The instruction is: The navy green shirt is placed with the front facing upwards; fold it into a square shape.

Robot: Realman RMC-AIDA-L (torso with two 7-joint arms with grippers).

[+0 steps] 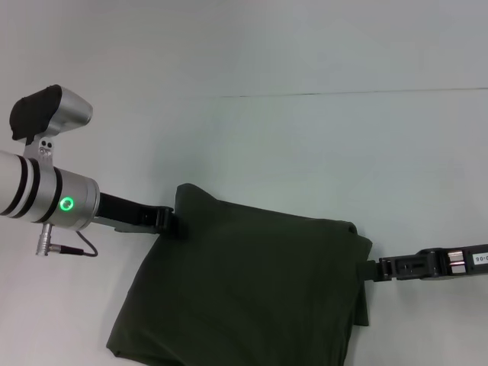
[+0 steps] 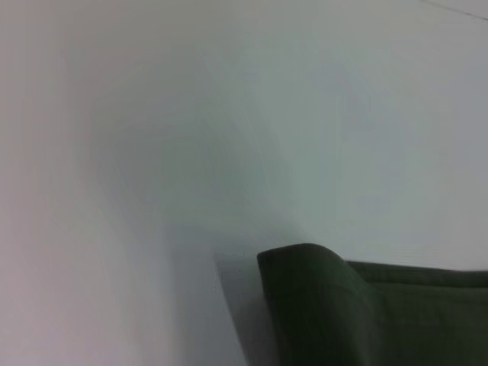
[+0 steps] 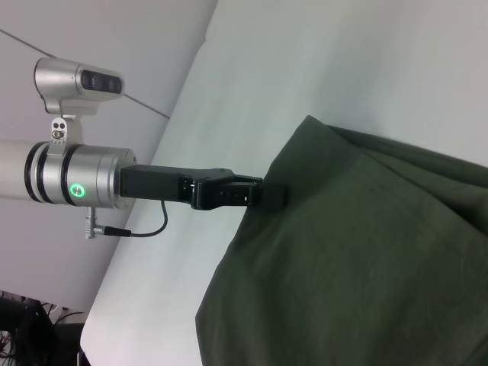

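Arms reach in low from both sides: my left gripper [image 1: 174, 221] is clamped on the far left corner of the navy green shirt [image 1: 244, 290], my right gripper [image 1: 371, 269] on its far right corner. I see plain, rumpled green cloth draped over the white counter [image 1: 305, 145].

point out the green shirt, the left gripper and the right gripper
green shirt [image 1: 252, 290], head view, on the middle of the folded cloth
left gripper [image 1: 174, 221], head view, at its tip on the shirt's far left corner
right gripper [image 1: 371, 270], head view, at its tip on the shirt's right edge
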